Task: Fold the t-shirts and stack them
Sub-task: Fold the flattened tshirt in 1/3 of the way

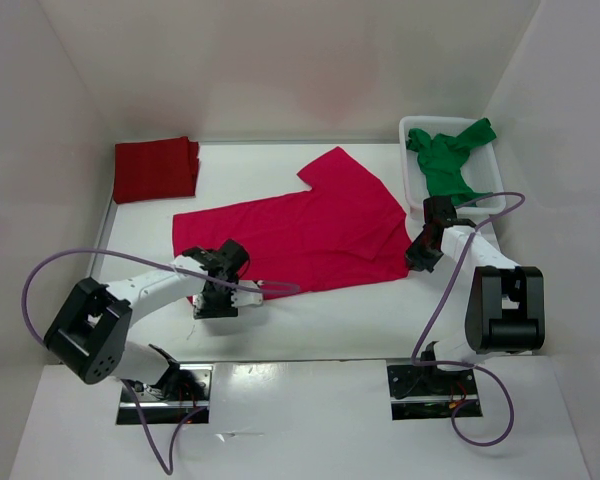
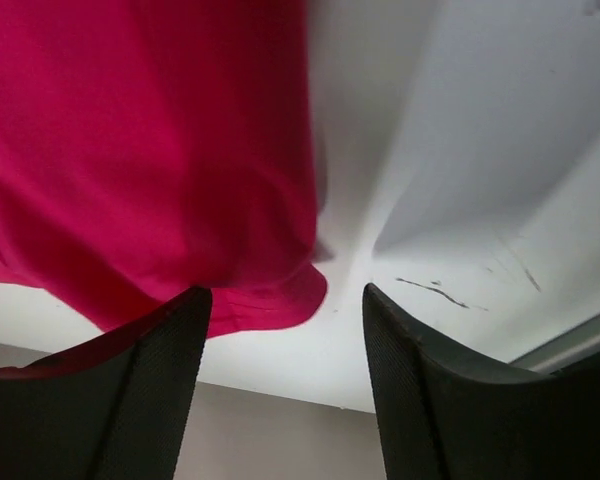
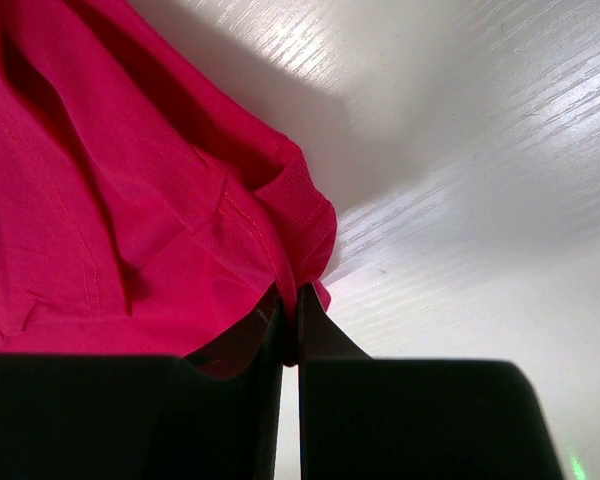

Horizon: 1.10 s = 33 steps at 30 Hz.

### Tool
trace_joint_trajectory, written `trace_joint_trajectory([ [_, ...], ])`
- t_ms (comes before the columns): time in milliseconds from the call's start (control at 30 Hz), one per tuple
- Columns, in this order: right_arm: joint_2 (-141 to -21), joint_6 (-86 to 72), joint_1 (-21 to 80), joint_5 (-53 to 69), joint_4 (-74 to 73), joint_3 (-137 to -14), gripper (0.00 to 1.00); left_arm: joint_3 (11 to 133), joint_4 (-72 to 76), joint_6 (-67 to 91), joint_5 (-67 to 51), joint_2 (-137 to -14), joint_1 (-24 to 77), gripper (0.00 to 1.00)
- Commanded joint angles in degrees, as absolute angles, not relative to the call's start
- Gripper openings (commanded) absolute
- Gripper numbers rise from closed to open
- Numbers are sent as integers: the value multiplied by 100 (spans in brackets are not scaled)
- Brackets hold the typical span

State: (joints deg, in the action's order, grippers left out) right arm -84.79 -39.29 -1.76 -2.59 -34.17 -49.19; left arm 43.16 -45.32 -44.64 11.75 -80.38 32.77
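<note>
A crimson t-shirt [image 1: 310, 230] lies spread across the middle of the table. My left gripper [image 1: 218, 296] hangs at its near left corner with both jaws wide apart; the shirt's rounded hem [image 2: 270, 300] lies on the table just beyond them, nothing between them. My right gripper [image 1: 420, 255] is shut on the shirt's near right hem [image 3: 300, 215], cloth pinched between the fingers. A folded dark red t-shirt [image 1: 156, 168] rests at the far left. A green t-shirt [image 1: 448, 158] lies bunched in the white basket [image 1: 408, 130] at the far right.
White walls close in the table on three sides. The basket stands against the right wall, just beyond my right arm. Purple cables loop from both arms over the near table area.
</note>
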Motion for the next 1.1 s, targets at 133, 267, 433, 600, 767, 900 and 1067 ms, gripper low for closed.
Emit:
trace_joint_trajectory([
  [133, -8438, -3867, -141, -255, -3410, -5133, 0, 4061, -4061, -4009, 1380, -8402, 3278, 64],
  [267, -8438, -3867, -141, -255, -3410, -5133, 0, 4061, -3867, -3762, 1485, -8710, 3278, 49],
  [433, -8438, -3867, -141, -255, -3410, -5133, 0, 3876, -3647, -3762, 1863, -8771, 3025, 49],
  [600, -8490, -3867, -141, -255, -3410, -5133, 0, 3876, -3647, -3762, 1863, -8640, 2892, 10],
  [767, -8490, -3867, -141, -369, -3620, -5194, 0, 3656, -3910, -4244, 2030, -7913, 2708, 4],
  [900, -8438, -3867, -141, -422, -3971, -5378, 0, 3349, -4262, -4999, 2232, -7252, 2654, 4],
  [1067, -8438, -3806, -9, -422, -4516, -5651, 0, 3428, -4473, -5115, 2285, -7329, 2654, 4],
])
